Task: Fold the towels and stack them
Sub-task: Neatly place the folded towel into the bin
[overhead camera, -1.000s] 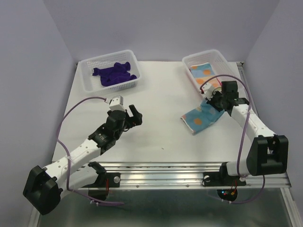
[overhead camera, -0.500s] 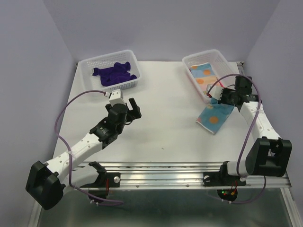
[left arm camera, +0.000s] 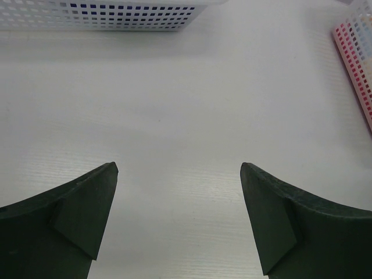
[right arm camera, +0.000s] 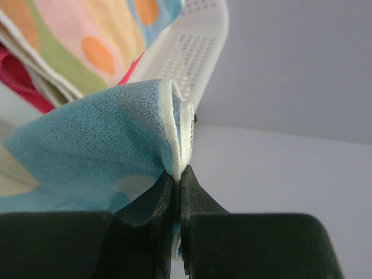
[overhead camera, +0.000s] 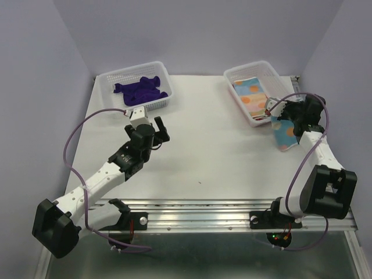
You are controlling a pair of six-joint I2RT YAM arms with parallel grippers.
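Note:
My right gripper [overhead camera: 286, 121] is shut on the white-hemmed edge of a light blue towel [overhead camera: 284, 135] with orange spots, which hangs lifted beside the right basket [overhead camera: 278, 80]. In the right wrist view the towel [right arm camera: 87, 151] bunches out of the closed jaws of that gripper [right arm camera: 179, 174], with the basket's folded stack [right arm camera: 75, 40] just beyond. A folded blue and orange towel [overhead camera: 249, 93] lies in that basket. Dark purple towels [overhead camera: 139, 90] sit crumpled in the left basket [overhead camera: 108, 104]. My left gripper [overhead camera: 158, 129] [left arm camera: 179, 168] hangs open over bare table, below the left basket.
The table's right edge rail [overhead camera: 299, 87] runs close behind the right arm. The purple side walls close in the table on the left and right. In the left wrist view the left basket's wall [left arm camera: 116, 14] runs along the top and the right basket's corner [left arm camera: 357, 64] shows at the far right.
My right gripper has carried the blue towel up off the table and rightward to beside the right basket. The left arm has swung a little toward the left basket, jaws still open.

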